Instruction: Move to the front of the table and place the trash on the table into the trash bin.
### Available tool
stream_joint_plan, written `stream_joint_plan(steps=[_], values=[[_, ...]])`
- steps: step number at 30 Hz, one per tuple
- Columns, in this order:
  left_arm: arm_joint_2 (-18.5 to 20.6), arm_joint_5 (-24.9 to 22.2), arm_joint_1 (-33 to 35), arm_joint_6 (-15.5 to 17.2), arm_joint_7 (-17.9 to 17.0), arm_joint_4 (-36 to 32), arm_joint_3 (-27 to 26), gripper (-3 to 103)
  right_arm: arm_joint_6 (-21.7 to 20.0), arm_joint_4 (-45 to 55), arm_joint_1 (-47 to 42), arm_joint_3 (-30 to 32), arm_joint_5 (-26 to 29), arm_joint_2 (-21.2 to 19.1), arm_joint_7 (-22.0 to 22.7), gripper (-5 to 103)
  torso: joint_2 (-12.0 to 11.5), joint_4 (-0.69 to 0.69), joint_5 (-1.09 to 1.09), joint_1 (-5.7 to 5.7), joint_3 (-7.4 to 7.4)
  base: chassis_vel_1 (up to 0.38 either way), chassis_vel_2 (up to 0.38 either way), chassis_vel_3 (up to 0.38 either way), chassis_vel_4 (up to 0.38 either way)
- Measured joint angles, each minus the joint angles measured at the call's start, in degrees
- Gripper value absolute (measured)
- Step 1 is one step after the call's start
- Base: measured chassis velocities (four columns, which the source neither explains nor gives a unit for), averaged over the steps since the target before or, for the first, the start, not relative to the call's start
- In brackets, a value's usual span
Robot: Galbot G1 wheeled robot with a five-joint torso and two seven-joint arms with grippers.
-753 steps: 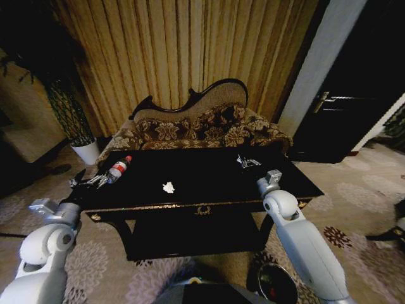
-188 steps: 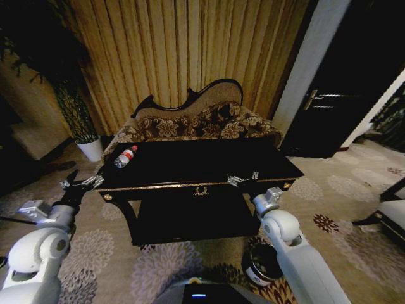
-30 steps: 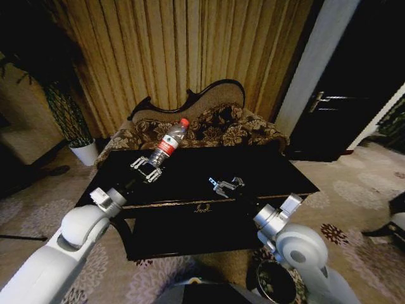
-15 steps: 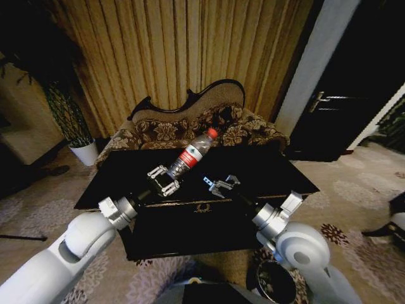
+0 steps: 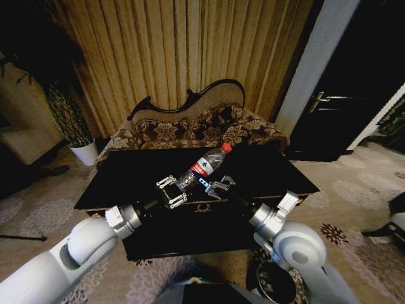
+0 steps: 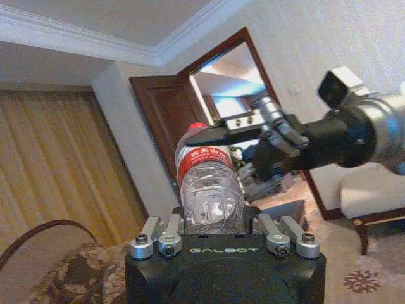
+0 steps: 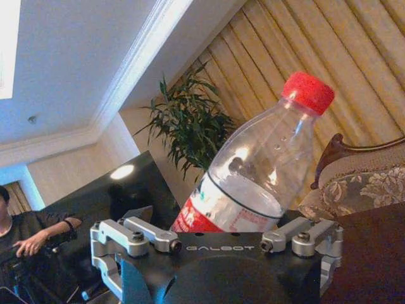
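A clear plastic bottle (image 5: 204, 166) with a red cap and red label hangs tilted over the middle of the glossy black table (image 5: 126, 172). My left gripper (image 5: 174, 190) is shut on its lower end. My right gripper (image 5: 215, 185) is open just beside the bottle's body, touching or almost touching it. In the left wrist view the bottle (image 6: 209, 183) rises from my left fingers, with the right gripper's open fingers (image 6: 221, 133) alongside its cap. In the right wrist view the bottle (image 7: 253, 183) leans between that gripper's spread fingers. The trash bin (image 5: 273, 284) stands on the carpet, below my right arm.
A carved-back patterned sofa (image 5: 202, 130) stands right behind the table, before tall curtains. A white plant pot (image 5: 85, 152) is at the far left. A dark door (image 5: 345, 111) is to the right. Patterned carpet lies around the table.
My left arm has carried the bottle rightward and higher over the table, up to the right gripper. The right gripper has risen, turned and opened.
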Motion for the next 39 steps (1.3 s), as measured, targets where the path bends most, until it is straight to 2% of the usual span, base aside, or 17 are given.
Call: stream_joint_plan(steps=[10,12,13,14,15,17,18,19,26,29,30,32,33,35,36,38,39], values=[[1.1,0.0,-0.1,-0.1,0.4,-0.4,0.2,42,-0.1,0.0,0.6,0.1,-0.3,-0.7,0.0,102,0.0,0.00,0.00,0.00,0.00,0.000,0.000,0.000,0.000],[1.0,0.0,-0.1,-0.2,0.4,-0.2,0.2,42,-0.1,-0.1,0.5,0.2,-0.5,-0.7,0.0,97,0.0,0.00,0.00,0.00,0.00,0.000,0.000,0.000,0.000],[0.8,0.0,-0.1,-0.2,0.3,-0.2,0.2,41,0.0,-0.1,0.6,0.3,-0.6,-0.8,0.0,92,0.0,0.00,0.00,0.00,0.00,0.000,0.000,0.000,0.000],[0.8,0.0,-0.1,-0.2,0.3,-0.2,0.2,41,0.0,-0.1,0.6,0.3,-0.6,-0.8,0.0,92,0.0,0.00,0.00,0.00,0.00,0.000,0.000,0.000,0.000],[0.7,0.0,-0.1,-0.2,0.3,-0.1,0.2,41,0.1,-0.1,0.6,0.5,-0.6,-0.9,0.0,82,0.0,0.00,0.00,0.00,0.00,0.000,0.000,0.000,0.000],[0.7,0.0,-0.1,-0.2,0.3,0.0,0.2,41,0.1,-0.1,0.6,0.5,-0.7,-0.9,0.0,82,0.0,0.00,0.00,0.00,0.00,0.000,0.000,0.000,0.000],[0.6,0.1,-0.1,-0.2,0.2,0.0,0.2,41,0.1,-0.1,0.6,0.5,-0.7,-1.0,0.0,71,0.0,0.00,0.00,0.00,0.00,0.000,0.000,0.000,0.000],[0.6,0.1,-0.1,-0.2,0.2,0.0,0.1,41,0.1,0.0,0.6,0.6,-0.6,-1.0,0.0,66,0.0,0.00,0.00,0.00,0.00,0.000,0.000,0.000,0.000],[0.6,0.1,0.2,0.6,0.2,-0.3,-0.9,40,0.3,0.0,0.6,0.6,-0.7,-1.1,-0.1,53,0.0,0.00,0.00,0.00,0.00,0.000,0.000,0.000,0.000],[0.3,0.0,0.3,0.8,0.1,-0.3,-1.1,55,0.3,0.0,0.5,0.7,-0.8,-1.1,-0.2,42,0.0,0.00,0.00,0.00,0.00,0.000,0.000,0.000,0.000],[0.3,0.0,0.3,0.8,0.1,-0.3,-1.1,55,0.3,0.0,0.5,0.7,-0.8,-1.1,-0.2,42,0.0,0.00,0.00,0.00,0.00,0.000,0.000,0.000,0.000],[-0.1,-0.2,0.3,1.0,-0.6,-0.3,-1.1,66,0.3,0.0,0.3,1.2,-0.8,-1.0,-0.2,36,0.0,0.00,0.00,0.00,0.00,0.000,0.000,0.000,0.000],[-0.4,-0.6,0.3,1.3,-1.5,-0.3,-1.1,72,0.4,0.0,0.2,1.5,-0.9,-1.0,-0.2,36,0.0,0.00,0.00,0.00,0.00,0.000,0.000,0.000,0.000],[-0.8,-1.2,0.3,1.7,-2.4,-0.1,-1.2,72,0.5,0.0,0.1,1.8,-0.9,-1.0,-0.2,33,0.0,0.00,0.00,0.00,0.00,0.000,0.000,0.000,0.000],[-1.5,-2.4,0.3,2.5,-3.6,0.3,-2.1,82,0.7,0.0,0.1,2.2,-0.9,-1.0,-0.2,30,0.0,0.00,0.00,0.00,0.00,0.000,0.000,0.000,0.000],[-2.0,-3.2,0.3,3.0,-4.1,0.5,-2.9,82,0.9,0.0,0.2,2.3,-0.9,-1.0,-0.2,28,0.0,0.00,0.00,0.00,0.00,0.000,0.000,0.000,0.000],[-2.7,-4.9,0.2,3.9,-4.7,0.9,-4.8,93,1.5,-0.2,0.4,2.7,-0.9,-1.0,-0.1,27,0.0,0.00,-0.01,0.00,0.00,0.000,0.000,0.000,0.000]])
